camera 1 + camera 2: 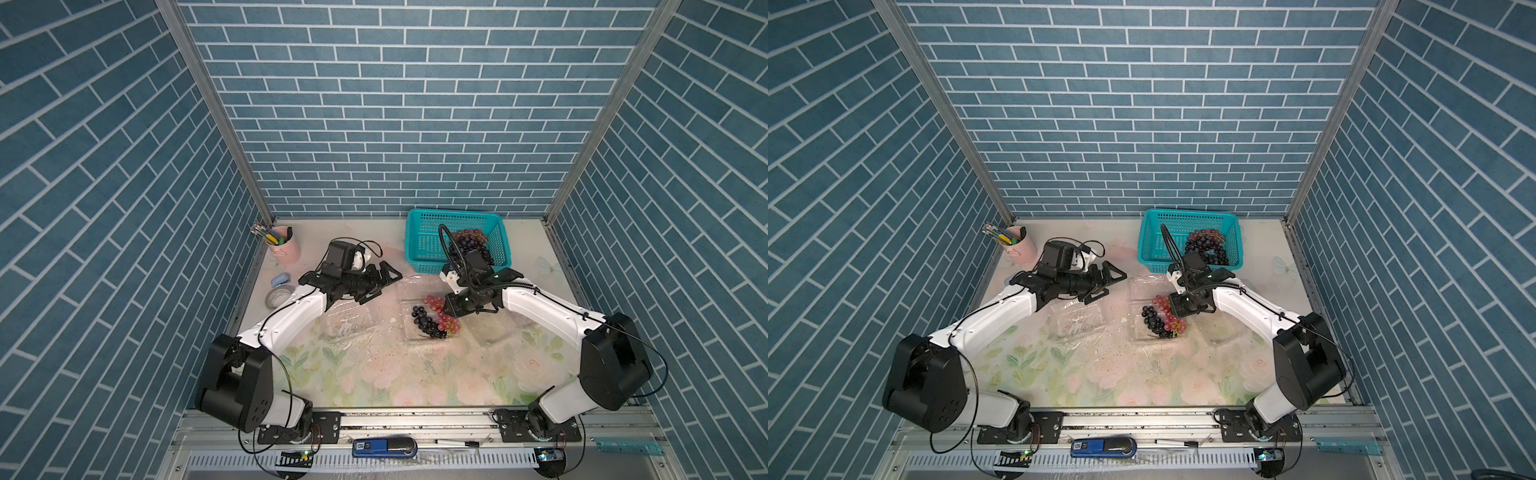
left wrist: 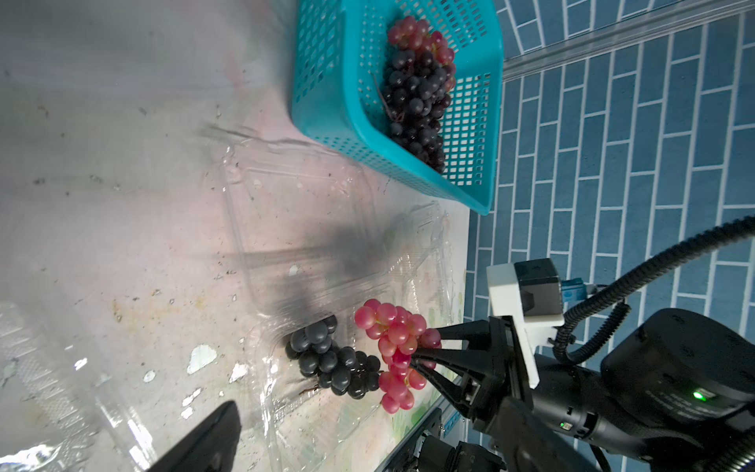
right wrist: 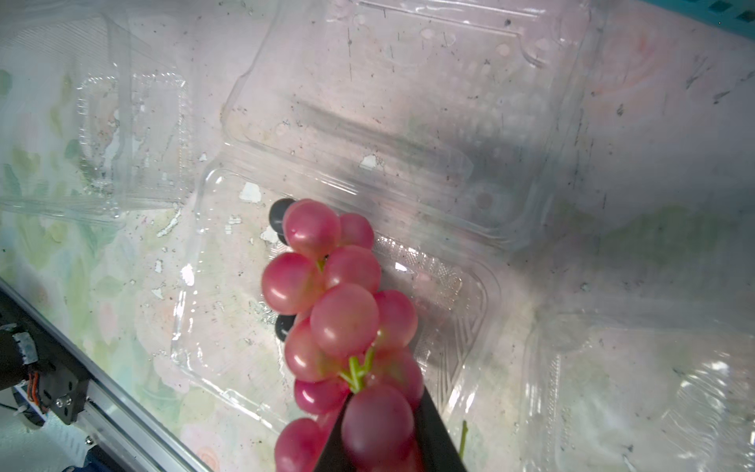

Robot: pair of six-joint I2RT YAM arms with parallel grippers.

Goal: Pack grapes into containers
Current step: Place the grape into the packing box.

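Here, blue brick-patterned walls (image 1: 395,124) enclose a floral tabletop (image 1: 374,374) bearing containers (image 1: 351,322).

Teal perforated basket (image 1: 424,245) at 1 o'clock, far edge. Pink cup of pens (image 1: 287,251) at 10; small blue item (image 1: 280,280) and tape roll (image 1: 277,297) just beside, toward 9. Blue device (image 1: 384,449) on the front rail at 6.

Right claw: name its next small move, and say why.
Probably open and release. The right claw is shut on the red bunch, which hangs over the open container beside the dark bunch; whether it touches the floor is unclear.
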